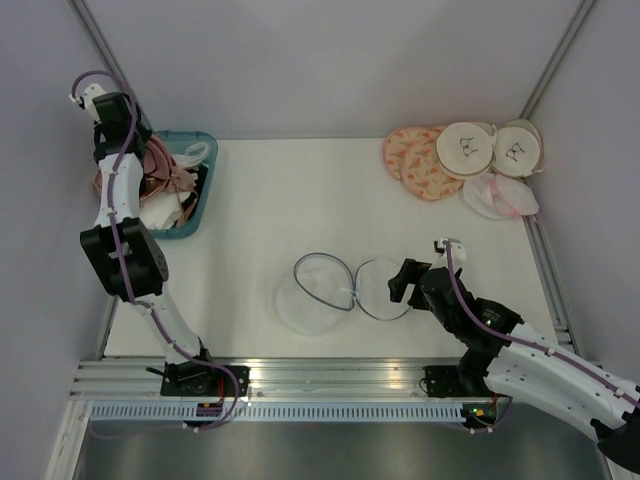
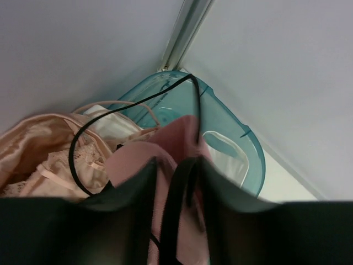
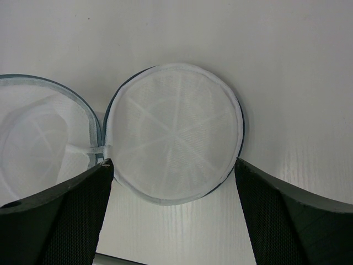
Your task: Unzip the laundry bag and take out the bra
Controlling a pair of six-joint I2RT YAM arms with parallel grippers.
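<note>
The laundry bag [image 1: 318, 297] lies unzipped on the desk [image 1: 300, 200], near the middle of the near edge. Its mesh body is on the left. Its round lid [image 3: 174, 138] is folded out flat to the right and joined to the body at one spot on the dark rim.

The right tool [image 3: 171, 165] is low over the lid with its fingers spread wide, one on each side of the lid. It grips nothing.

The left arm reaches to the far left corner, over a teal bin [image 1: 205, 200] that stands on the left edge of the desk. In the wrist view the left tool [image 2: 174, 176] points down into the bin. A pink bra [image 2: 179, 138] sits right at its fingertips, and a black strap [image 2: 74, 160] loops out from between them. The fingers are a little apart with the fabric and strap in the gap, but I cannot tell whether they pinch the bra or only touch it.

A peach lace bra [image 2: 33, 149] lies in the bin to the left of the pink one.

At the far right corner of the desk sit two peach patterned pouches [image 1: 415, 160], two cream pouches [image 1: 470, 148] and a white mesh pouch [image 1: 498, 197], well apart from the bag.
</note>
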